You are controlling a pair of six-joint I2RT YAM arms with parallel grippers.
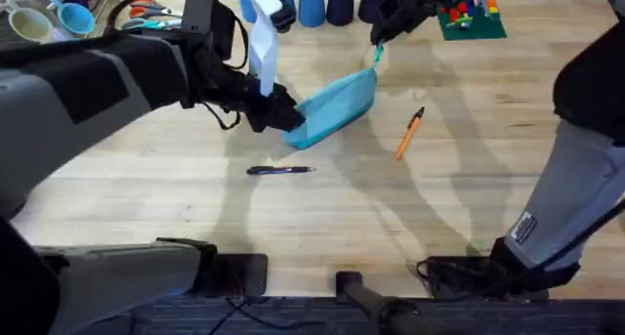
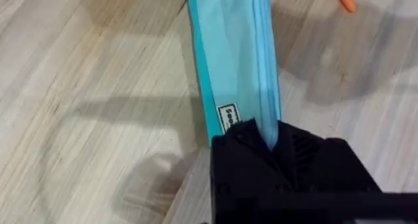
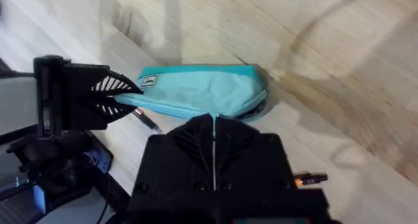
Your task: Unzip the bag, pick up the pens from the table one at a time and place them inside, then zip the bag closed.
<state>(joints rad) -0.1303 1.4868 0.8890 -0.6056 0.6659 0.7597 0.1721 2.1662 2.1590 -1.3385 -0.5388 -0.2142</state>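
Observation:
The light blue bag (image 1: 337,103) lies slanted in the middle of the table (image 1: 195,208), its right end lifted. My left gripper (image 1: 278,112) is shut on the bag's left end; in the left wrist view the bag (image 2: 235,61) runs away from my closed fingers (image 2: 245,145). At the raised right end, my right gripper (image 1: 379,44) is shut on the teal zipper pull (image 1: 377,56). The right wrist view has the bag (image 3: 202,90) just beyond the right gripper (image 3: 214,123), with the left gripper (image 3: 114,96) at its far end. An orange pen (image 1: 409,134) lies right of the bag, a dark pen (image 1: 280,170) in front of it.
Tall blue cups (image 1: 311,3) stand at the back centre. Scissors (image 1: 146,18) and pale cups (image 1: 49,20) sit at the back left, and a coloured brick model (image 1: 471,13) at the back right. Bare wood lies in front of the pens.

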